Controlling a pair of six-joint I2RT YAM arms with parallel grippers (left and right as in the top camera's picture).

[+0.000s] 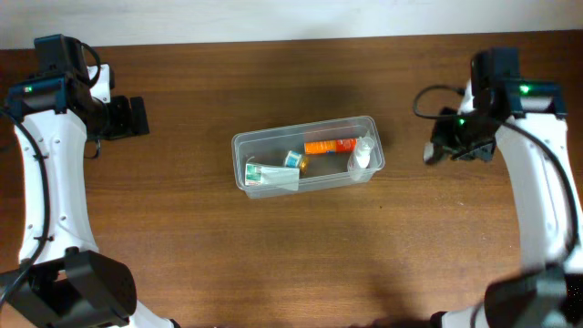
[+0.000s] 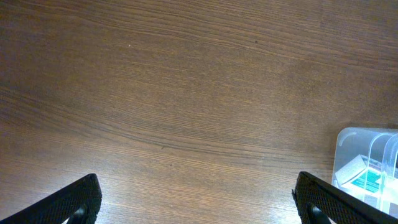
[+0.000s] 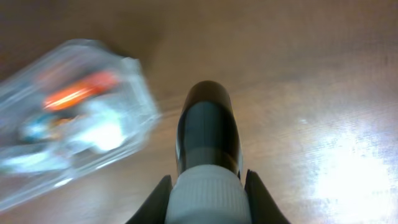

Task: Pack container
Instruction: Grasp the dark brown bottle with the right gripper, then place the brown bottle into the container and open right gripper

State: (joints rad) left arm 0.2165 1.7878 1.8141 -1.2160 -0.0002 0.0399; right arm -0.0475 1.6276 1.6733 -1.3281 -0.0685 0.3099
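Black fingers of my left pincer [image 2: 196,193] stand wide apart, gripping nothing, above the grainy brown wooden surface [image 2: 186,93]. My right pincer [image 3: 208,190] is closed round a dark glossy bottle [image 3: 208,130] with a pale ribbed cap, visible in its blurred wrist view and in overhead. Overhead shows the whole container [image 1: 305,128]: clear, round-cornered plastic, mid-surface between my arms, holding an orange bottle [image 1: 330,146], a white dropper bottle [image 1: 363,157] and a teal-and-white box [image 1: 271,175].

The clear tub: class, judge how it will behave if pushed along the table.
The tub probably slides easily: thin plastic on a smooth table. Likely light, holding few small items. The orange bottle lies on its side, so it may roll inside.
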